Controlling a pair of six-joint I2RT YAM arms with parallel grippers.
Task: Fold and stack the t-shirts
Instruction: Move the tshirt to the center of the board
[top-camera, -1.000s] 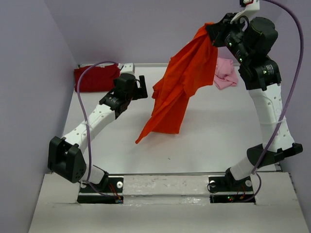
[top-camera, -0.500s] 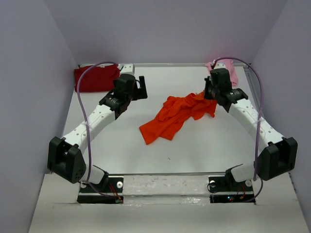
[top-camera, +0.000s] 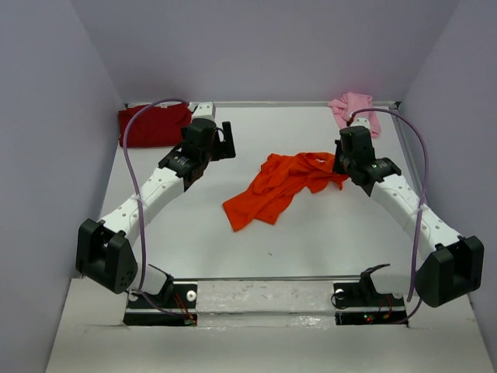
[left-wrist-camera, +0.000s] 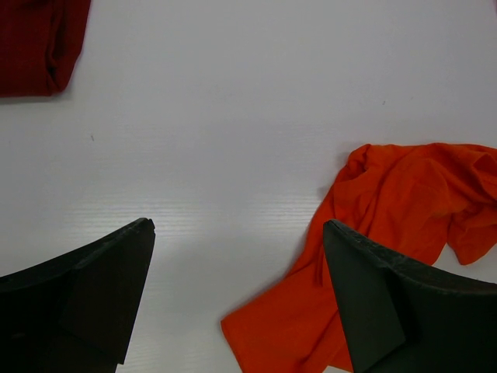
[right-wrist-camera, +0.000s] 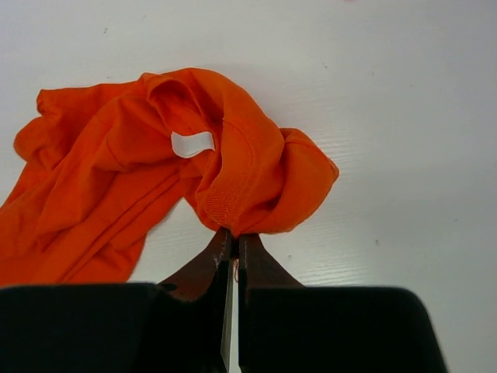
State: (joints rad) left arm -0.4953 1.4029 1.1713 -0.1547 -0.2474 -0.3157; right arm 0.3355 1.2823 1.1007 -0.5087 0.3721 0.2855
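The bright orange t-shirt (top-camera: 276,186) lies crumpled on the table's middle, stretching from near my right gripper down to the left. My right gripper (top-camera: 342,165) is shut on its collar edge (right-wrist-camera: 233,221) at the shirt's right end, low at the table. My left gripper (top-camera: 225,140) is open and empty, hovering left of the shirt, whose lower end shows between its fingers (left-wrist-camera: 311,311). The dark red t-shirt (top-camera: 151,124) lies folded at the back left corner and shows in the left wrist view (left-wrist-camera: 39,43). The pale pink t-shirt (top-camera: 356,109) lies bunched at the back right.
Grey walls close in the table on the left, back and right. The white table (top-camera: 311,241) has a front edge rail near the arm bases.
My right gripper came down from high up with the orange shirt and laid it on the table, then drew slightly right; the shirt now lies crumpled. The left arm has not moved.
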